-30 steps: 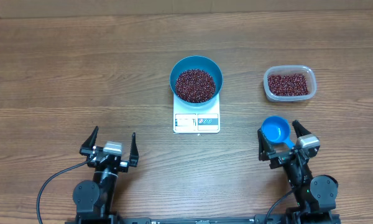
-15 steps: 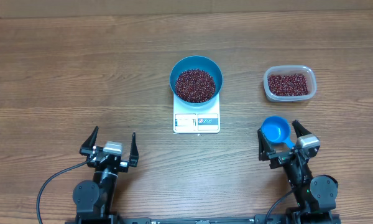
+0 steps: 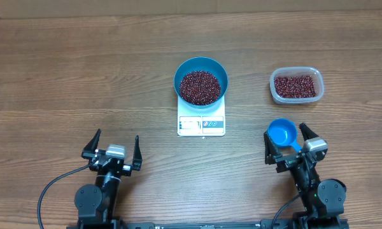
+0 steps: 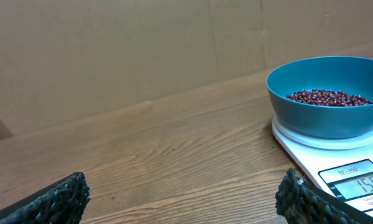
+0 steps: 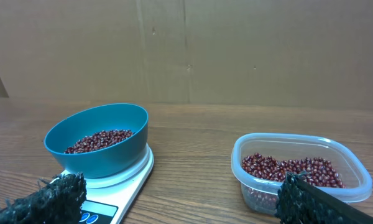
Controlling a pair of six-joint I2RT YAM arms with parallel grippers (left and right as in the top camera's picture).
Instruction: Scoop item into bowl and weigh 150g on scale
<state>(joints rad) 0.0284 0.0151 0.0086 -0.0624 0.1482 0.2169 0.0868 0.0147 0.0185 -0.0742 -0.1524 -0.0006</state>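
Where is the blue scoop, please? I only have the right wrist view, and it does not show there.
Observer: From overhead, the scoop lies on the table, its cup between the open fingers of the right tool.
Operator: Thank you. What does the scale read?
Observer: In the left wrist view its display shows 150, close to the frame edge.
Operator: And the left tool?
Observer: The left tool stands open and empty, well away from the scale.
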